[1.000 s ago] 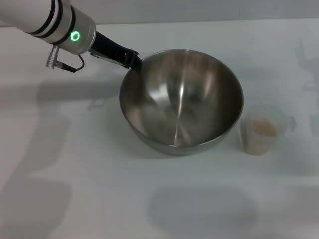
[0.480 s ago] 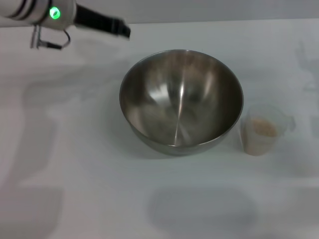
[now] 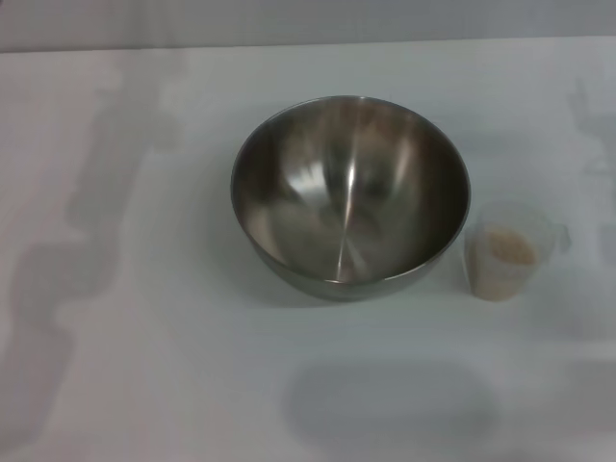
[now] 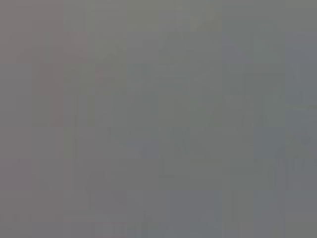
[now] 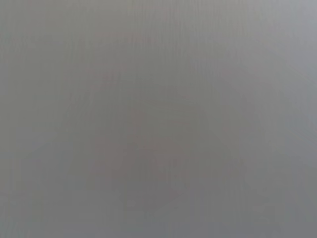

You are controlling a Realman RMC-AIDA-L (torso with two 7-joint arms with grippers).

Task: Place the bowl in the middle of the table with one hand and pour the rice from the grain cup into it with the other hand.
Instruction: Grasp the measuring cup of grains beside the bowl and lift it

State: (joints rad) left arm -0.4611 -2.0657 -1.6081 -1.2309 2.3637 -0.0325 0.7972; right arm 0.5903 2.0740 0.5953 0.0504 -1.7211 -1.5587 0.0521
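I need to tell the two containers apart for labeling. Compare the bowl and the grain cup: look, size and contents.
The bowl is shiny stainless steel; the grain cup is translucent plastic. The bowl is far wider than the grain cup, which stands just off its right side. The bowl is empty, while the grain cup holds the rice. Both stand upright on the table with no gripper in view.

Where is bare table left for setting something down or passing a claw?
Bare table spreads left of the bowl, in front of it and behind it. The only tight spot is the narrow gap between the bowl and the grain cup holding rice. No claw shows.
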